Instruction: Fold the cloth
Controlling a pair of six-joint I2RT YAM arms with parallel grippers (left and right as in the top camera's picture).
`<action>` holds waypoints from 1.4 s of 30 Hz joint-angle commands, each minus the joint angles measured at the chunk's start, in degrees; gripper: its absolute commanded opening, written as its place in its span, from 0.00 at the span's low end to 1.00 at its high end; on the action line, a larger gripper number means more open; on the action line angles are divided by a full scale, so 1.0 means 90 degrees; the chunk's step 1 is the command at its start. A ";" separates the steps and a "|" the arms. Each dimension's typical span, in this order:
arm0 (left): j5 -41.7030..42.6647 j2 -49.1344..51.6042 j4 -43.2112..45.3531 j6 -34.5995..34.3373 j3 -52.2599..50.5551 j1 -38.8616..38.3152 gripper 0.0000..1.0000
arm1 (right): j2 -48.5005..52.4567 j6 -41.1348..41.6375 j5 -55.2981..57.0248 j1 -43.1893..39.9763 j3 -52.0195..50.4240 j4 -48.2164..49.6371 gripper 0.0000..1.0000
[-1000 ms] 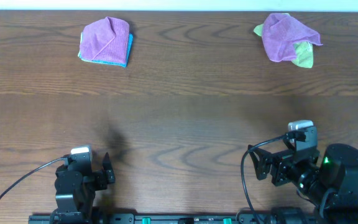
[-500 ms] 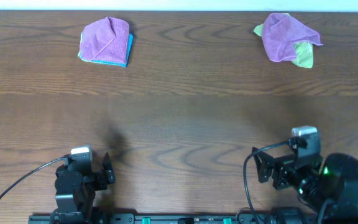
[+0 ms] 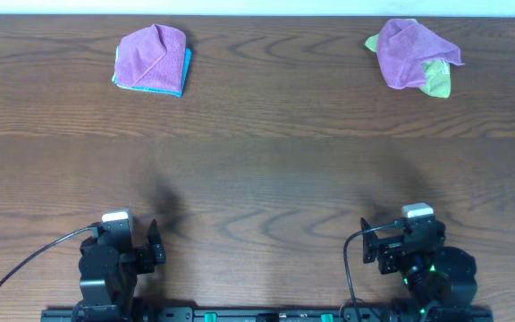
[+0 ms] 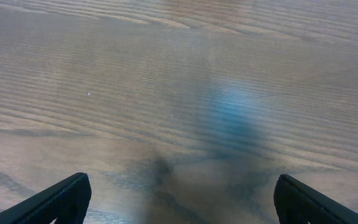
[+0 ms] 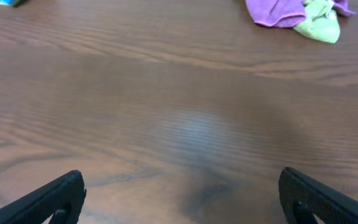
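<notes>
Dark wood-grain table (image 3: 257,170), grain running left-right. White strip (image 3: 257,7) past far edge, maybe wall. Bluish glare patch (image 4: 232,115) on wood.

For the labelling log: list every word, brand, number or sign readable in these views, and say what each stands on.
None can be read.
The folded purple cloth, the crumpled purple and green cloth and the wooden table bear no print.
Any marking on the left arm or the right arm is too small to tell.

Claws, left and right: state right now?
Left claw: open, holding nothing.
Right claw: open, holding nothing.
</notes>
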 commanded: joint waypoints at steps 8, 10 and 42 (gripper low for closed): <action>-0.0058 -0.0046 -0.0012 -0.0039 -0.0019 -0.0024 0.95 | -0.0342 -0.0267 0.0114 -0.0102 -0.0712 0.0114 0.99; -0.0058 -0.0046 -0.0012 -0.0039 -0.0019 -0.0024 0.95 | -0.0342 -0.0206 0.0112 -0.0102 -0.0801 0.0148 0.99; -0.0056 -0.0046 -0.0012 -0.0039 -0.0019 -0.0024 0.95 | -0.0342 0.0374 0.0607 -0.0102 -0.0869 0.0177 0.99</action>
